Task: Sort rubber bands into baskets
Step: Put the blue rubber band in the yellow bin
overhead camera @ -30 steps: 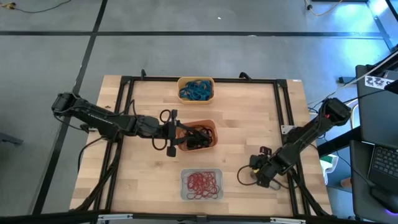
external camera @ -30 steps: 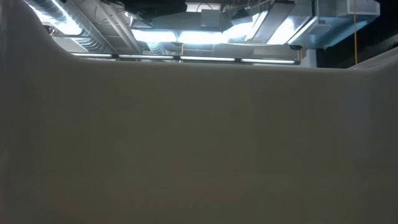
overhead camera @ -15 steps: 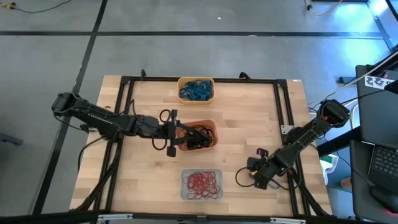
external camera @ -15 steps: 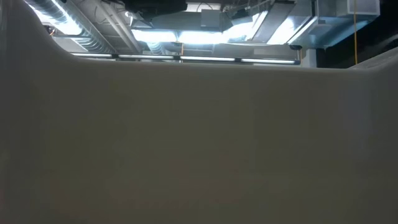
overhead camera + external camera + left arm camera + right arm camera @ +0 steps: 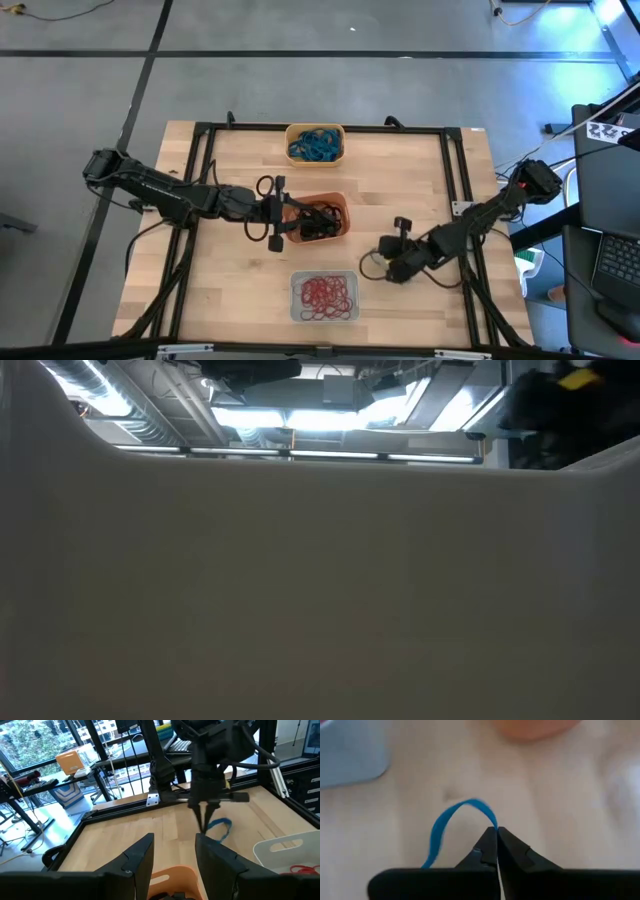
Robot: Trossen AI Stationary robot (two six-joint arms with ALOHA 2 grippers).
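Blue rubber band (image 5: 451, 825) is pinched between the closed tips of the right pincer (image 5: 496, 836), its loop arching out to one side of the fingers just above the wooden surface (image 5: 400, 180). The left wrist view shows the same band (image 5: 218, 827) hanging from that pincer (image 5: 204, 822) over bare boards. From above, the right pincer (image 5: 385, 268) sits between the red-orange basket (image 5: 318, 217) and the pale basket (image 5: 324, 296), to their right. The left pincer (image 5: 285, 214) hovers at the rim of the red-orange basket, fingers apart, holding nothing visible. Black bands lie in that basket, red bands (image 5: 325, 293) in the pale one, blue bands (image 5: 315, 146) in the yellow-orange basket (image 5: 315, 143) at the far edge. A black frame borders the surface; grey floor surrounds it. The low view is mostly blocked by a pale wall, with ceiling lights above.
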